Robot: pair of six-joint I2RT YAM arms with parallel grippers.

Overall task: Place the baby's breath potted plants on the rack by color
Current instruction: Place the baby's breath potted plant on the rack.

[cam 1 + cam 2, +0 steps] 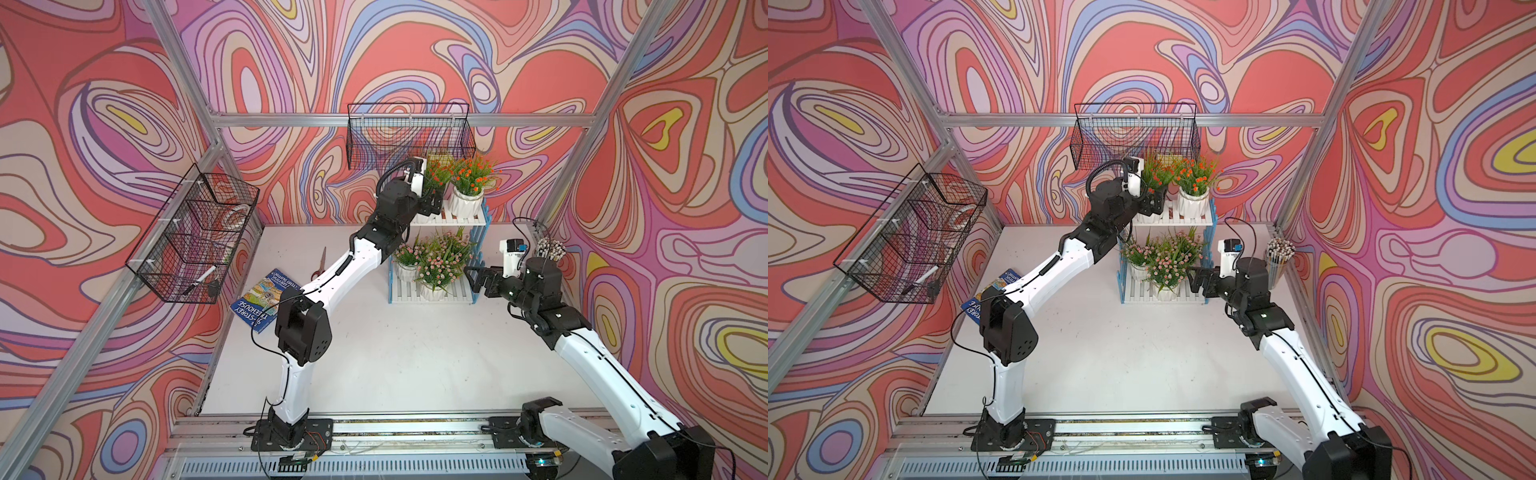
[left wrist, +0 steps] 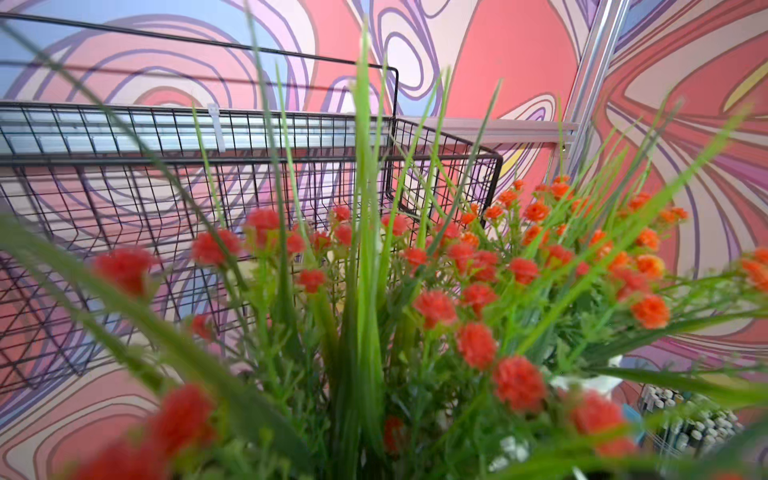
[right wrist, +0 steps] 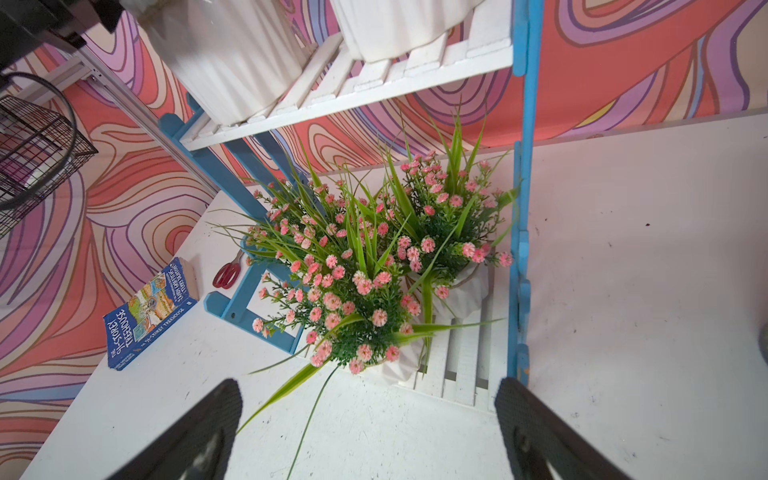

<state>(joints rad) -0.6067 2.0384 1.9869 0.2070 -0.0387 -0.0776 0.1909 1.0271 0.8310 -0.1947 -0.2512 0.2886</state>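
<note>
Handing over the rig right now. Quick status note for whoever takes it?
Left gripper: open, at the pot of the left orange plant on the rack's top shelf; can't tell if it touches.
Right gripper: open, empty, beside the lower shelf.
Right orange plant: top shelf too.
Three pink plants: lower shelf.
Done: all five on the rack, sorted by color.
Left: probably only backing both arms away.
</note>
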